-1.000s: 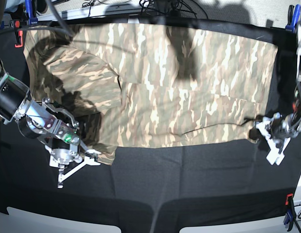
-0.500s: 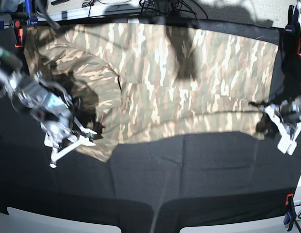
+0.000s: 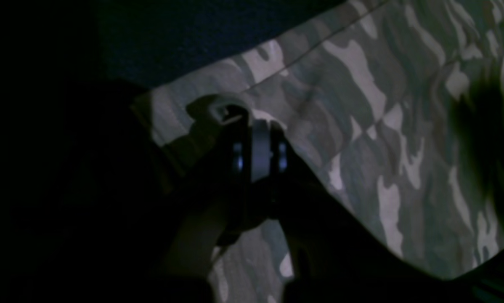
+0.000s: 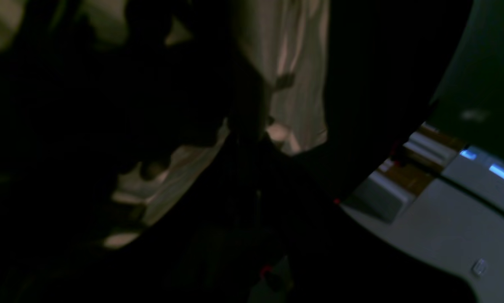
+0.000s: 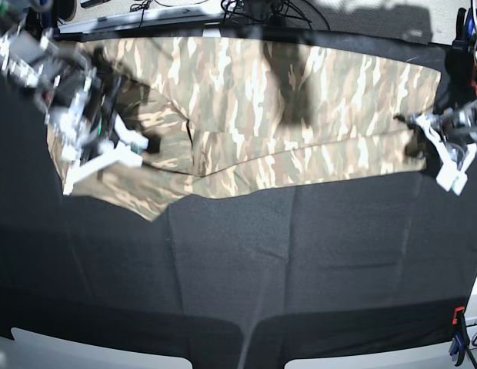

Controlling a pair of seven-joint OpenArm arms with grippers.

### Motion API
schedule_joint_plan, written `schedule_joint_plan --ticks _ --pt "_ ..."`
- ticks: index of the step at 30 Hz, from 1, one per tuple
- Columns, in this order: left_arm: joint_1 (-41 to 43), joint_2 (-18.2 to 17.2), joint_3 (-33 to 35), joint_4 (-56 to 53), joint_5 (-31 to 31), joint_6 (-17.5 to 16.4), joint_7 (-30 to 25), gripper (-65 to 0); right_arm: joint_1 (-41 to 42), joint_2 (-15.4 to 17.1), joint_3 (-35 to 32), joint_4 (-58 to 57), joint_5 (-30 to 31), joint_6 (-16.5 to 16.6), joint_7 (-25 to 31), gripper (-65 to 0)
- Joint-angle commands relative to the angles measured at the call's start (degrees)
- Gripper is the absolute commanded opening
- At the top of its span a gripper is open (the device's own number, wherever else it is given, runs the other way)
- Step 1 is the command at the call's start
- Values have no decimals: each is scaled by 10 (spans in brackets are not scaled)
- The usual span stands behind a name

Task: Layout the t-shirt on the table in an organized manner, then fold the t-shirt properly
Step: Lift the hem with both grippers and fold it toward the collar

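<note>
1. Right gripper (image 5: 108, 150), at the left of the base view: I read its jaws as fully closed on the near left edge of the t-shirt (image 5: 300, 100). The base view is blurred here and the right wrist view is too dark to show the pinch itself, so I judge the hold from the cloth rising toward the jaws.

2. T-shirt, centre: it lies spread across the far half of the bench (image 5: 300, 261), its near edge lifted at both ends and sagging between them. That sag tells me the cloth is light, limp and without stiffness; it will drape and crease wherever it is unsupported.

3. Handling, as I judge it: such cloth should be taken by hems and corners, where the doubled seam gives the jaws something to bite. A pinch in mid-panel would only raise a peak. Both ends must travel together, or the edge will skew.

4. Risk: thin fabric can slide out of closed jaws under tension, and the black cover of the bench may drag on it.

5. Left gripper (image 3: 258, 143), at the right of the base view (image 5: 442, 150): the left wrist view shows its jaws shut tight on a corner of the t-shirt (image 3: 361, 105), with a small fold of hem curled over them.
</note>
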Motion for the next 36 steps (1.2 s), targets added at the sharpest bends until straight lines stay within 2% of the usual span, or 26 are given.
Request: schedule_joint_plan --ticks 1,10,11,14,16,20,22,25,27,29,33,36 --pt "-3 -11 -6 10 -6 -2 -9 -650 0 9 7 8 -12 -5 -1 -650" --pt "-2 -11 -6 10 -7 -2 -11 -650 -30 1 7 7 -10 -7 -9 -650" --pt "-2 -11 -6 10 -7 -2 -11 -650 -30 -3 7 6 -10 -7 -10 -618" --pt "-2 -11 -6 10 -7 -2 -11 -650 -30 -29 7 -2 -10 -8 -9 -443" --pt "-2 -11 -6 10 -7 -2 -11 -650 -30 -51 7 -3 -10 -28 -8 -385" --pt "-2 -11 -6 10 -7 -2 -11 -650 -30 -93 7 -2 -17 -78 -9 -380" --pt "-2 -11 -6 10 -7 -2 -11 -650 -27 -112 7 -2 -60 -95 -7 -380" --pt "-2 -11 -6 10 -7 -2 -11 -650 -17 -140 26 -2 -140 -139 -4 -381" --pt "-2 -11 -6 10 -7 -2 -11 -650 -14 -166 70 -2 -167 -159 -8 -381" --pt "-2 -11 -6 10 -7 -2 -11 -650 -14 -201 142 -2 -152 -166 -3 -381" --pt "-2 -11 -6 10 -7 -2 -13 -650 -14 -262 322 -2 -35 -164 50 -381" --pt "-2 -11 -6 10 -7 -2 -13 -650 -14 -280 455 -3 84 -140 95 -381"
